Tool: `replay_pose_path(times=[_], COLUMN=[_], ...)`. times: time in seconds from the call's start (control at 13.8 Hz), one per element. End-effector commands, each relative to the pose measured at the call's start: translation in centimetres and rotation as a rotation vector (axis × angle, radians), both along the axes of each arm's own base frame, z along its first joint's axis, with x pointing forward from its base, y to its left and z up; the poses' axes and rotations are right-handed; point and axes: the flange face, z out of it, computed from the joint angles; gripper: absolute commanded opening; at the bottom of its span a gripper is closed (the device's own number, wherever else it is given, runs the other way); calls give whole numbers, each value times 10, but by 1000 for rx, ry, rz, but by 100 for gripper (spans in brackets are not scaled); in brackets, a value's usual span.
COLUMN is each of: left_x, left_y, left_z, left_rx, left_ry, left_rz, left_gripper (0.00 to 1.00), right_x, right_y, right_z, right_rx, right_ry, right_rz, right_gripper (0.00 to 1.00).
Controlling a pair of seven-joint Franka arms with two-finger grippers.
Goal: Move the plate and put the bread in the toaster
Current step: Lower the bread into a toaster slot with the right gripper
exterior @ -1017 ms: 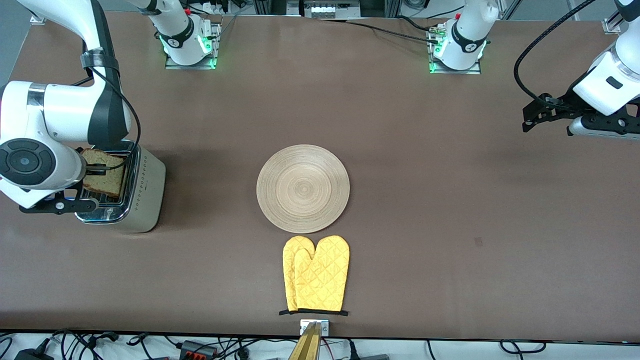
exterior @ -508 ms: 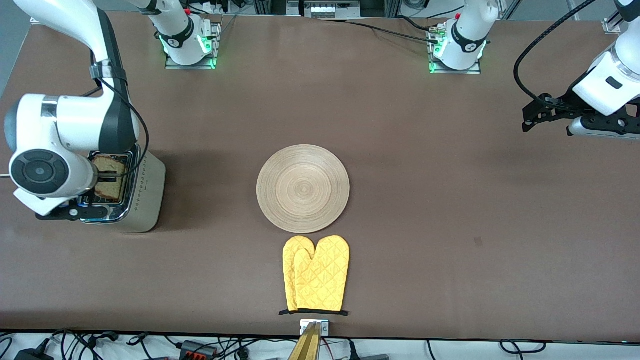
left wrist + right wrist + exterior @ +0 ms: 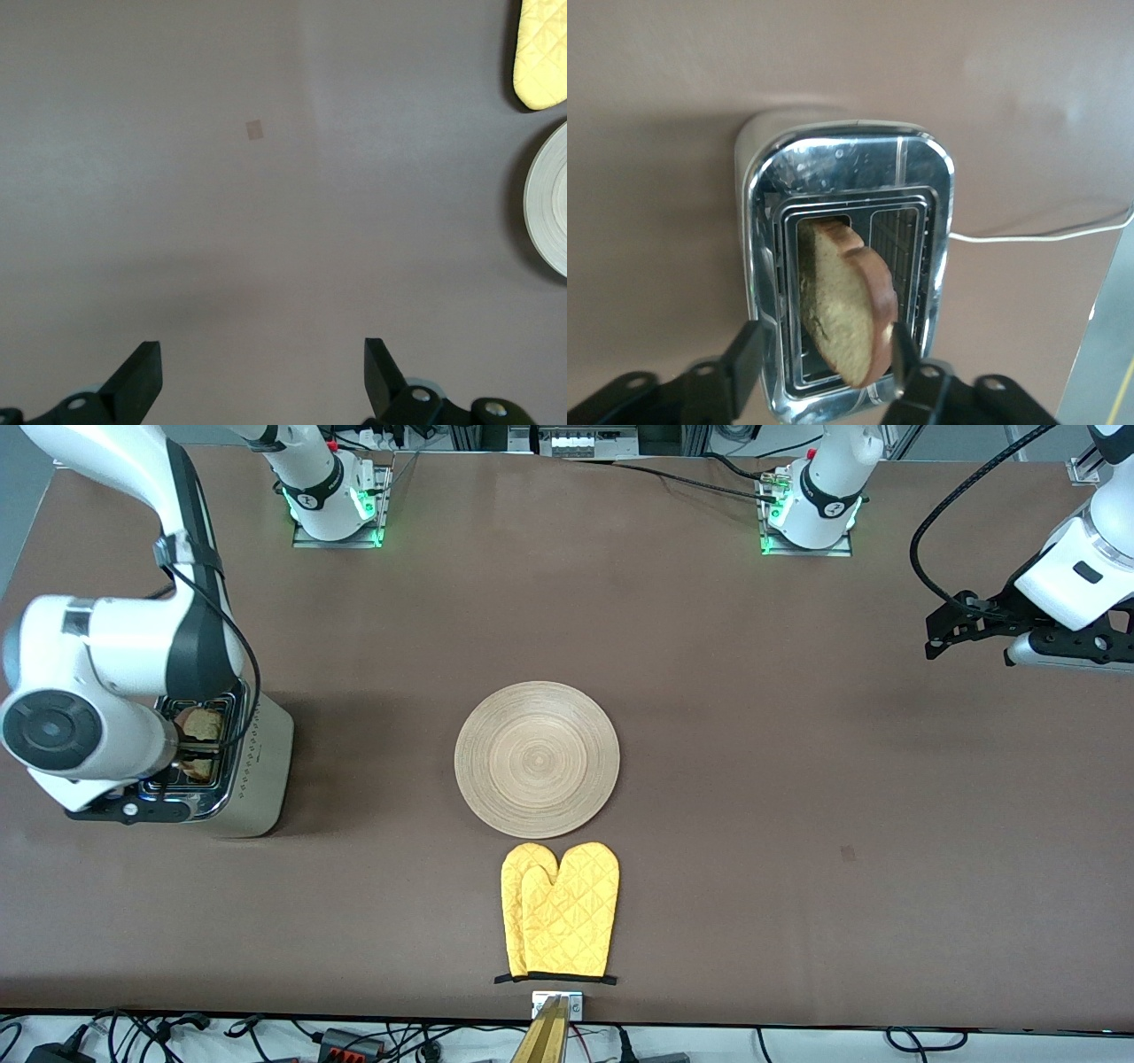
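- Right gripper (image 3: 819, 359): poised over the toaster (image 3: 252, 779) at the right arm's end of the table. A few seconds ago its fingers (image 3: 744, 354) were pinched on the bread; now they stand apart on either side of the slice, one close against its crust, and whether they still touch it cannot be told.
- Bread (image 3: 846, 310): lower end inside one slot, upper crusted end tilted and standing proud of the chrome top. In the front view it shows lower in the toaster than in the two earlier pictures, where it rode higher in the grip.
- Toaster: upright, with both slots showing in the right wrist view; a white cord (image 3: 1036, 235) trails away from it across the table (image 3: 709, 646).
- Plate (image 3: 537, 759): mid-table, bare, in the same spot throughout, well apart from the toaster.
- Oven mitts (image 3: 558, 908): a yellow pair, just nearer the front camera than the plate and almost touching its rim; unmoved.
- Left gripper (image 3: 263, 376): waiting with fingers spread wide over bare table at the left arm's end, holding nothing.
- Judgement: the release appears under way, so the bread step looks nearly finished; the slice may yet need to settle fully into the slot. The plate seems already placed.
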Motion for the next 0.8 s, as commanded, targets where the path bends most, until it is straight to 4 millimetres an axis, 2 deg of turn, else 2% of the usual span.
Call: replay_pose_path(times=[0.0, 0.07, 0.22, 0.36, 0.44, 0.73], left_x=[-2, -2, -2, -2, -2, -2], left_y=[0, 0, 0, 0, 1, 0], left_z=[1, 1, 1, 1, 0, 0], left_rx=[8, 8, 8, 8, 8, 8], left_ry=[-9, -9, -9, -8, -6, -3], left_rz=[4, 4, 4, 4, 5, 4], left_gripper=[100, 100, 100, 100, 100, 100], right_x=[3, 4, -2, -8, -9, -12], right_y=[7, 10, -3, -43, -50, -42], right_z=[45, 58, 81, 98, 98, 109], right_rx=[48, 75, 207, 334, 361, 373], right_ry=[-80, -104, -133, -147, -143, -150], right_rz=[-3, -2, -63, -145, -149, -97], right_gripper=[100, 100, 100, 100, 100, 100])
